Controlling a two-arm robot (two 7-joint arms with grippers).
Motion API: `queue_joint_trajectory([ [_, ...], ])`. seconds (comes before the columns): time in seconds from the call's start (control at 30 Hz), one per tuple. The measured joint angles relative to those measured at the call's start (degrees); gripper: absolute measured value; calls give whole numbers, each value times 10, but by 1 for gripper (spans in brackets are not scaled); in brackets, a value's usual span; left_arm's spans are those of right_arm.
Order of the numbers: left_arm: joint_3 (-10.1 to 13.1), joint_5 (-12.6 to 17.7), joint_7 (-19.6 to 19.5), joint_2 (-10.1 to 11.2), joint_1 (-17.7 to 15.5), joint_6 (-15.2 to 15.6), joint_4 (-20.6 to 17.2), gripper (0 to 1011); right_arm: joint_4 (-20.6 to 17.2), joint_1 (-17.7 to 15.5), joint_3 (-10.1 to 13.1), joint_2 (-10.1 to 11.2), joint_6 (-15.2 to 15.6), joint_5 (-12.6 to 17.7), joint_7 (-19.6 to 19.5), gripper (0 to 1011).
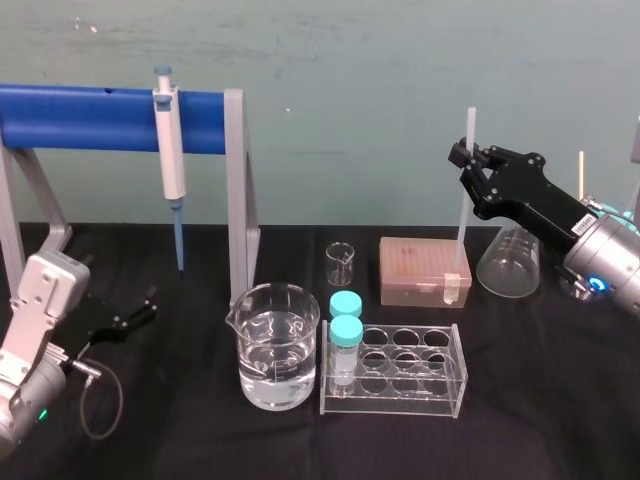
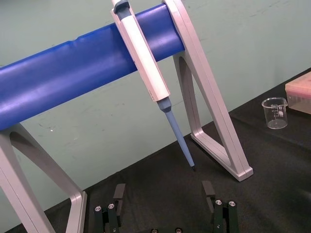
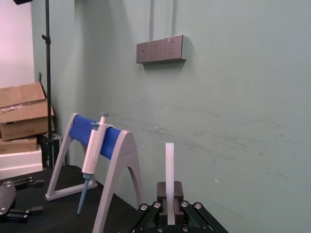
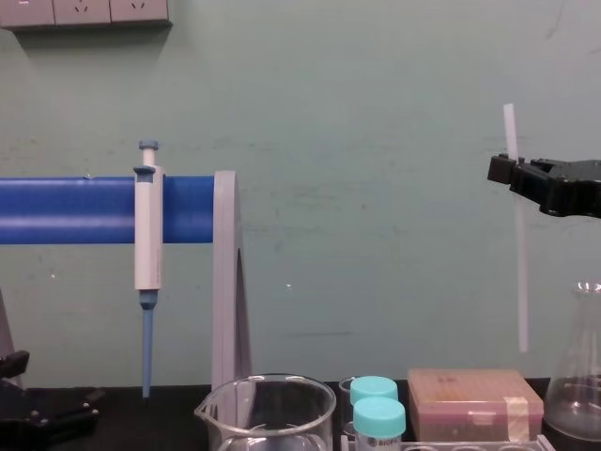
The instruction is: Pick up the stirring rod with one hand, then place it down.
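The stirring rod (image 1: 463,215) is a thin translucent-white stick held upright in the air at the right. My right gripper (image 1: 468,158) is shut on it near its upper end, with a short piece sticking out above the jaws. In the chest view the rod (image 4: 519,272) hangs from the gripper (image 4: 512,171), its lower end clear above the brown box. The right wrist view shows the rod (image 3: 169,165) rising from between the closed fingers (image 3: 162,191). My left gripper (image 1: 140,308) rests low at the left and is open (image 2: 164,191), holding nothing.
A water-filled beaker (image 1: 278,345), a small beaker (image 1: 341,263), a clear tube rack (image 1: 440,395) with two teal-capped tubes (image 1: 346,320), a brown tip box (image 1: 425,270) and a flask (image 1: 510,262) stand on the black table. A pipette (image 1: 168,150) hangs on the blue stand (image 1: 80,118).
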Motion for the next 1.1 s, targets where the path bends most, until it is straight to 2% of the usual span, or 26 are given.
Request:
queue_joint_trajectory([
  [1.1, 0, 0, 0, 0, 0, 0, 0, 1000, -15, -7, 0, 6, 2, 10, 7, 71],
])
